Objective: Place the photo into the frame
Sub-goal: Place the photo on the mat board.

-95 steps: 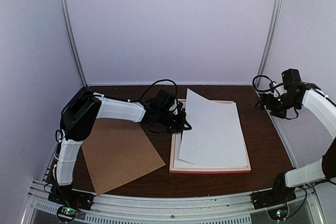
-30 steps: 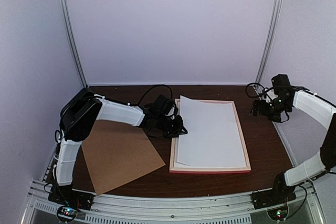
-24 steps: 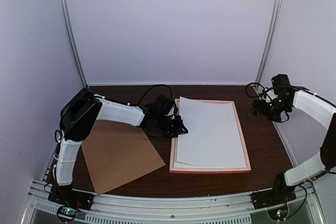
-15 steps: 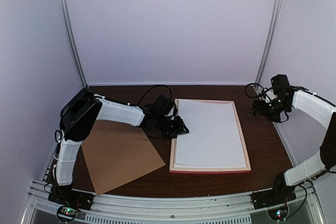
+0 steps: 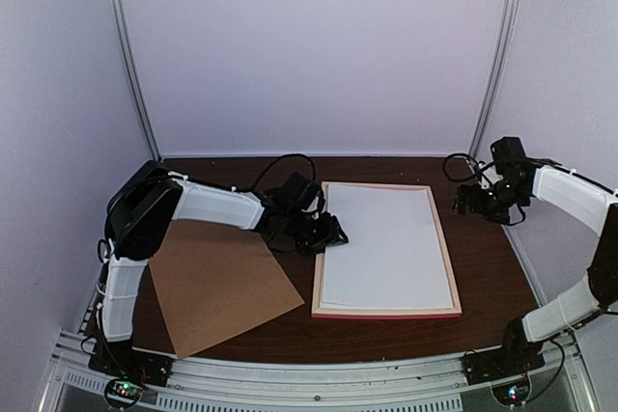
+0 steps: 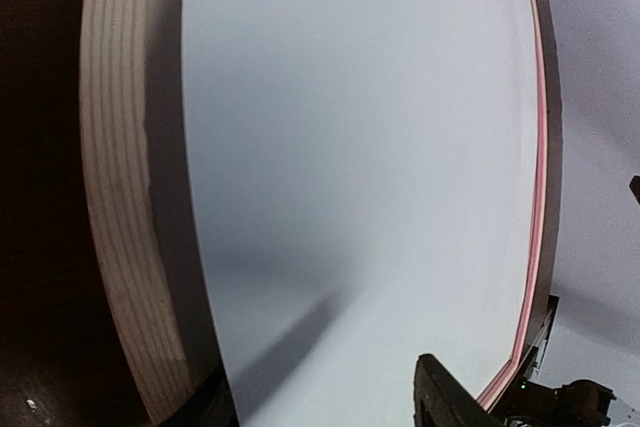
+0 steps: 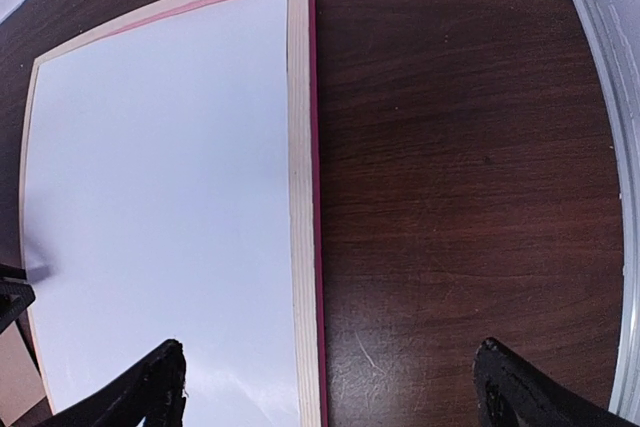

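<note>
The dark table carries the frame right of centre, its pink edge nearest. The photo lies flat inside it, white side up. A brown board lies to the left. My left claw sits at the frame's left rail, fingers parted. My right claw hangs wide open beside its far right corner.

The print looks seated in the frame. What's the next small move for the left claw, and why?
Probably back the left claw away leftward: the photo lies flat inside the frame, and the claw is open, gripping nothing.
</note>
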Available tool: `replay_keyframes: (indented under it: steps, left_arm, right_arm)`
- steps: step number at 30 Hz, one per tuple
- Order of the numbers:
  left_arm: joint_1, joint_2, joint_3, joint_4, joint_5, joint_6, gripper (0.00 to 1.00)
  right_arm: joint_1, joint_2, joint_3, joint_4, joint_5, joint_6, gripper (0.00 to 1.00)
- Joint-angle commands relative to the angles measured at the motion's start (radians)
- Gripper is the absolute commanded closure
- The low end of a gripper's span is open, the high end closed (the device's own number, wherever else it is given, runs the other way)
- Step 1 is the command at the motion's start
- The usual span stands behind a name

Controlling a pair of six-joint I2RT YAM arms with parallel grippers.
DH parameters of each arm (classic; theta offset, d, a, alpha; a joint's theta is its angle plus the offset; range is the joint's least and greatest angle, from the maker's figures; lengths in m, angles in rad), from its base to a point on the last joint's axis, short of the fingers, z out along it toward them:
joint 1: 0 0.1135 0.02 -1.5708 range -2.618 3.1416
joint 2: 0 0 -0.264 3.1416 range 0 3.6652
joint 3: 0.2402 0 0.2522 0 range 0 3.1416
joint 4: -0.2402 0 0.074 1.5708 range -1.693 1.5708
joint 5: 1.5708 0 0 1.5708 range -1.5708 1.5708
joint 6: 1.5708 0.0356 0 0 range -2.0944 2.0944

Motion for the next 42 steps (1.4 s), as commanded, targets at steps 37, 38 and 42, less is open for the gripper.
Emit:
replay_keyframes:
  steps: [37,38,42]
  left_arm:
    - [0.083,-0.157,-0.034,-0.238,-0.178,0.373,0.37]
    - [0.085,-0.153,-0.032,-0.237,-0.171,0.378,0.37]
    - [0.086,-0.134,-0.015,-0.239,-0.149,0.398,0.38]
  right_arm:
    - [0.161,0.203,-0.046,0.152,0.028,0.043,0.0]
    - [0.161,0.209,-0.047,0.157,0.024,0.045,0.0]
    - [0.161,0.23,-0.055,0.174,0.01,0.045,0.01]
